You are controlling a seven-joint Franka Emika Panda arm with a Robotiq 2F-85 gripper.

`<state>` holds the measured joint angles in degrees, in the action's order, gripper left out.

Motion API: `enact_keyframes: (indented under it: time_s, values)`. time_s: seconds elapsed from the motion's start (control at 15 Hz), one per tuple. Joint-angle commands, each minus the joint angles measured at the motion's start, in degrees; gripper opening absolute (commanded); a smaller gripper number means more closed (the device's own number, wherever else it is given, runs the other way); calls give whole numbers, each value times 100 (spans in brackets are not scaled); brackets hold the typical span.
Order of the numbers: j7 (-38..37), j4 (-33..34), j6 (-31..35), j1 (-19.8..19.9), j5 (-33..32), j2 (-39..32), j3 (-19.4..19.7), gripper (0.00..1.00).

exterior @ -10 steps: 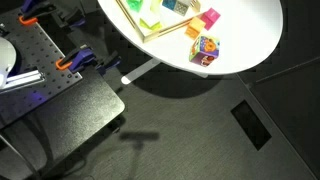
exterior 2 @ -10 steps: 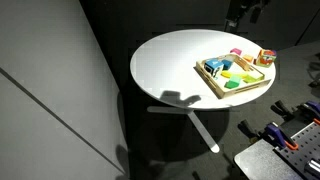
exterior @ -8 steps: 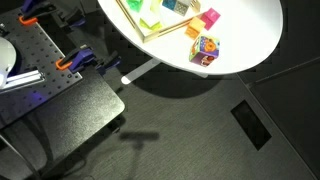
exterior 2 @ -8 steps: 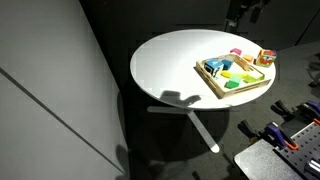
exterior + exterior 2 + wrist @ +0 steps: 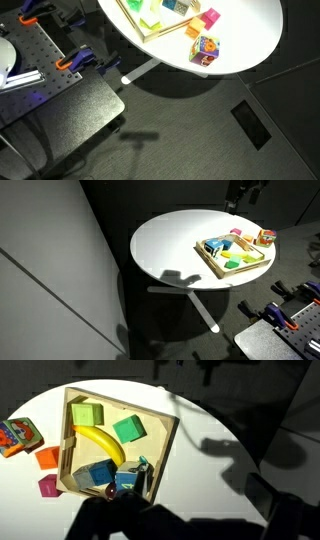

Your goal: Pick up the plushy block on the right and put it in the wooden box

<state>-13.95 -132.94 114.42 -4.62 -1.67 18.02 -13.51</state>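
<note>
The plushy block is a multicoloured soft cube. It sits on the white round table outside the wooden box, in both exterior views [image 5: 205,48] [image 5: 266,237] and at the left edge of the wrist view [image 5: 18,434]. The wooden box [image 5: 166,452] [image 5: 210,262] [image 5: 135,22] holds green and blue blocks and a yellow banana [image 5: 100,442]. My gripper [image 5: 195,520] hangs high above the table, dark at the top of an exterior view [image 5: 245,192]. Its fingers are dark shapes spread apart with nothing between them.
A small orange block [image 5: 47,457] and a pink block [image 5: 48,486] lie on the table [image 5: 170,245] between the plushy block and the box. A perforated metal bench with orange clamps [image 5: 68,63] stands beside the table. The floor around is dark.
</note>
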Motion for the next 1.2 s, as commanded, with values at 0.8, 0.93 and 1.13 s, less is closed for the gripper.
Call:
enact_keyframes:
  time_s: [0.8, 0.93, 1.13]
  values:
    - [527, 1382, 51, 170, 37, -1519, 872, 100]
    - [902, 1414, 186, 229, 61, -1663, 1011, 100]
    - [1738, 1388, 429, 356, 147, -1851, 1220, 100]
